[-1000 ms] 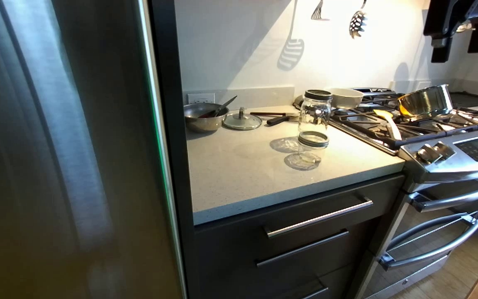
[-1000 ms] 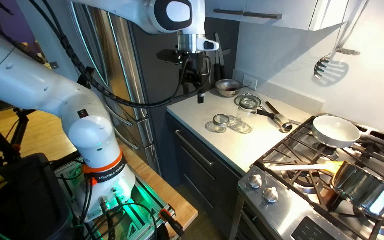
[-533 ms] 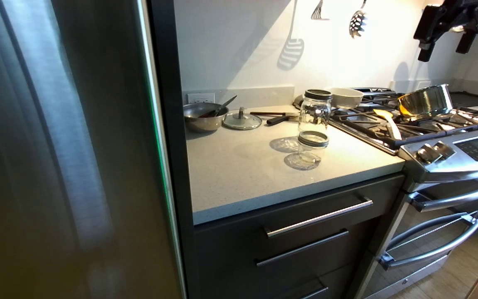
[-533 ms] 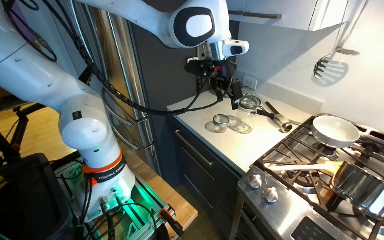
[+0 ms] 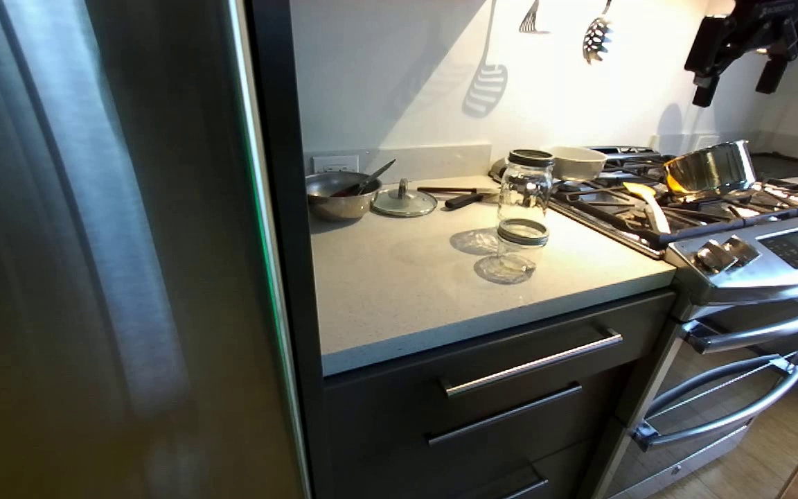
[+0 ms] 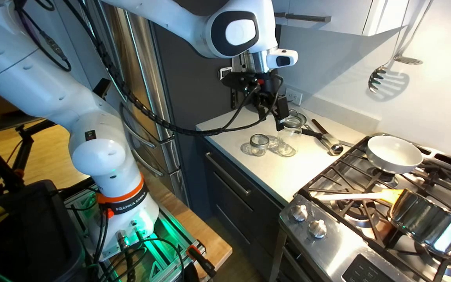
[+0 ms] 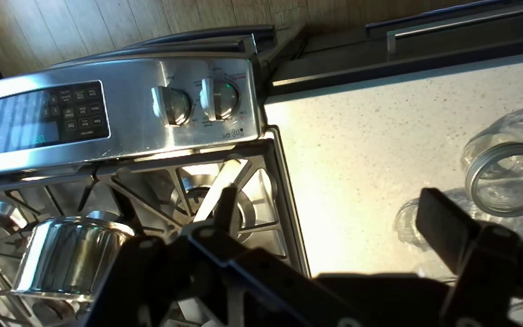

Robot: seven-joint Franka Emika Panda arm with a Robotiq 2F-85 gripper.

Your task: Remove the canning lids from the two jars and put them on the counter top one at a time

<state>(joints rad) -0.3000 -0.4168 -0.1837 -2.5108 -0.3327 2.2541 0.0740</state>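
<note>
The near jar (image 5: 518,258) and the far jar (image 5: 524,197) are clear, glossy glass; their canning lids (image 5: 525,240) look like dark grey metal with a low sheen; the counter top (image 5: 399,305) is smooth and finely speckled; the refrigerator (image 5: 129,277) at left is brushed metal; at right, the saucepan (image 6: 431,225) is mirror-polished metal; the gripper (image 5: 737,87) looks mostly matt black; the floor (image 7: 130,22) is wood.

In an exterior view, 1 of the fingers (image 6: 280,123) hides an edge of the lid (image 6: 294,125) on the taller jar (image 6: 289,138), and the arm (image 6: 163,11) is cut off by the top border. In an exterior view the shorter jar (image 5: 517,258) overlaps the taller jar's base, leaving it indistinct. In the wrist view the fingers cover most of the taller jar, and the panel keys (image 7: 80,109) are too blurred to read.
</note>
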